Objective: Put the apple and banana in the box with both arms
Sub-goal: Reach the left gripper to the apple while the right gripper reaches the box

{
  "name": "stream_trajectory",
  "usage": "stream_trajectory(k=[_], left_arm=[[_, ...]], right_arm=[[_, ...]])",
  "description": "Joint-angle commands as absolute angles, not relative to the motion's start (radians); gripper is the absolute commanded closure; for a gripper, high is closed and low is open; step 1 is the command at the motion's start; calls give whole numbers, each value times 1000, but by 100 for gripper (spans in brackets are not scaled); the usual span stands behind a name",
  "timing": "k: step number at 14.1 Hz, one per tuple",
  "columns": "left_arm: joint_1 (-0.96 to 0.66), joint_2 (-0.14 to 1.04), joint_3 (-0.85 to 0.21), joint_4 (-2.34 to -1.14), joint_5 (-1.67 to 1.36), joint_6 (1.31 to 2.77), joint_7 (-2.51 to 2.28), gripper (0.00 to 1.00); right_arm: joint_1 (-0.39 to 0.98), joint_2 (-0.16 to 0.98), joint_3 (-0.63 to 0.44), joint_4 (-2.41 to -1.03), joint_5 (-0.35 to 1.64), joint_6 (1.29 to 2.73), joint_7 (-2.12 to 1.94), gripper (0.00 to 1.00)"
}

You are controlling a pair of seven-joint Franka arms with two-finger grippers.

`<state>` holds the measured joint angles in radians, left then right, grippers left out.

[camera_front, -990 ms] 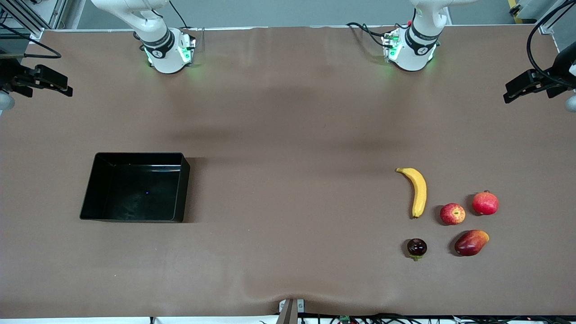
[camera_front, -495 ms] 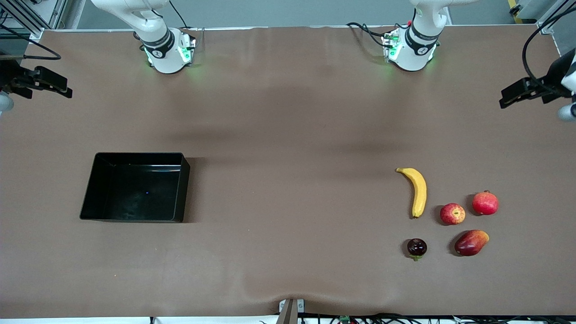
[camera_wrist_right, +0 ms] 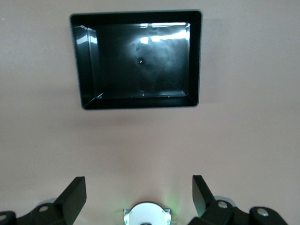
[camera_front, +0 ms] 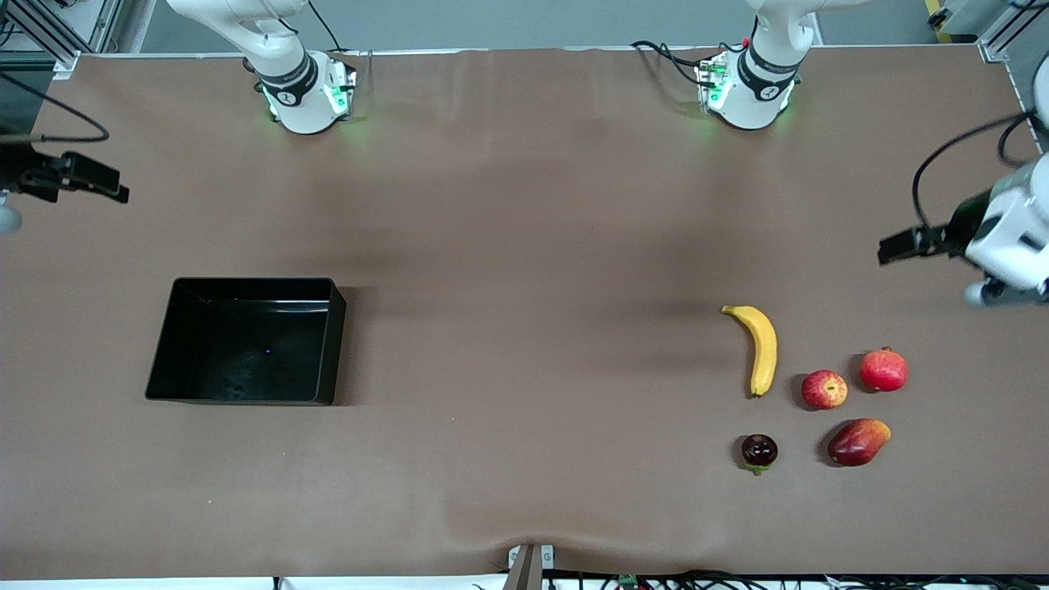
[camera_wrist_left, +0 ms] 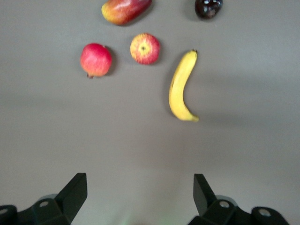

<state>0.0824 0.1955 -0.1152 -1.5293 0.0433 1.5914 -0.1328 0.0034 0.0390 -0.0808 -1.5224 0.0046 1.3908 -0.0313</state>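
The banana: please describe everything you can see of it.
The banana is long, curved and yellow, with a smooth skin and a darker stem tip at the end farther from the front camera. It lies flat on the brown table toward the left arm's end, beside the apple but apart from it. No gripper touches it.

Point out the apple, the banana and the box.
apple (camera_front: 824, 388): front view, middle of its streaked top.
banana (camera_front: 765, 351): front view, middle of its yellow curve.
box (camera_front: 339, 340): front view, wall toward the left arm's end of the table.
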Motion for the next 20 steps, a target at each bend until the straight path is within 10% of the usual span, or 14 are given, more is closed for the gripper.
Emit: stream_trajectory(k=[1,7,20], left_arm=[[86,270,-117,-1529,75,1690,-208,0],[86,402,-117,-1674,139,2037,-477,0],[90,704,-110,-1577,281,2305,-699,0]], right_arm=[[-38,106,-74,-1500,20,1425,-57,0],[-106,274,-72,-1502,18,1587,-233,0],[-153,552,-71,-1502,18,1841,-377,0]])
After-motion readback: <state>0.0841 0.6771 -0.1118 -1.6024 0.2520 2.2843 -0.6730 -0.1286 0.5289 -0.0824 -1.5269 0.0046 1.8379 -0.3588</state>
